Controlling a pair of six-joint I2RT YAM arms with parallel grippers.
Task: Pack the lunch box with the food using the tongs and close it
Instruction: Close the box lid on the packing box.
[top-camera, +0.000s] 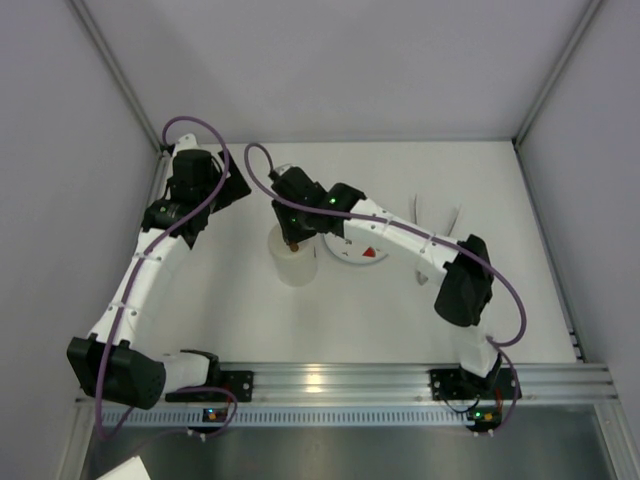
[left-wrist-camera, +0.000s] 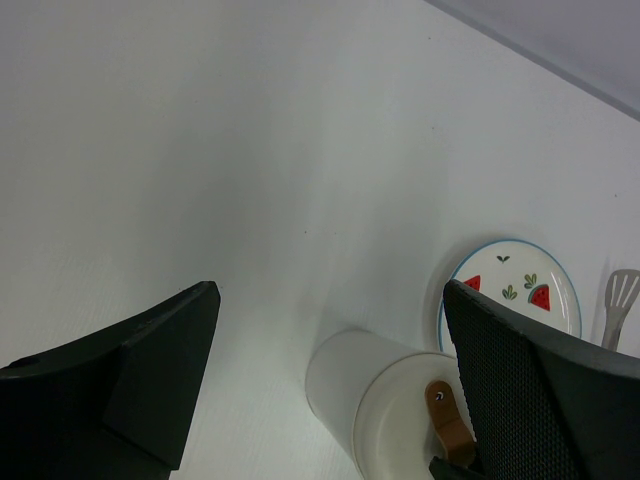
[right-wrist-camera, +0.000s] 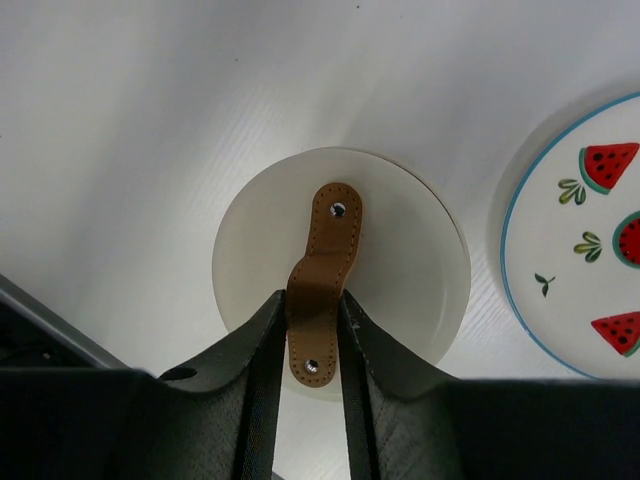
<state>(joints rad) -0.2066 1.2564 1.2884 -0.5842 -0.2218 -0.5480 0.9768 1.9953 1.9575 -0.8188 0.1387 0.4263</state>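
The white cylindrical lunch box (top-camera: 296, 268) stands mid-table with its round lid (right-wrist-camera: 400, 260) on top. My right gripper (right-wrist-camera: 312, 310) is directly above it, shut on the lid's brown strap handle (right-wrist-camera: 325, 250), with a finger pressed against each side of the strap. In the left wrist view the lunch box (left-wrist-camera: 365, 380) and strap (left-wrist-camera: 447, 420) show at the bottom. My left gripper (left-wrist-camera: 330, 290) hangs open and empty over bare table, back-left of the box (top-camera: 235, 188). The tongs (top-camera: 440, 218) lie at the back right, with both tips (left-wrist-camera: 620, 300) showing. No food is in view.
A flat plate with watermelon marks (right-wrist-camera: 570, 260) lies just right of the lunch box (top-camera: 362, 255), partly under my right arm. Grey walls close the table at the back and both sides. An aluminium rail (top-camera: 330, 380) runs along the near edge.
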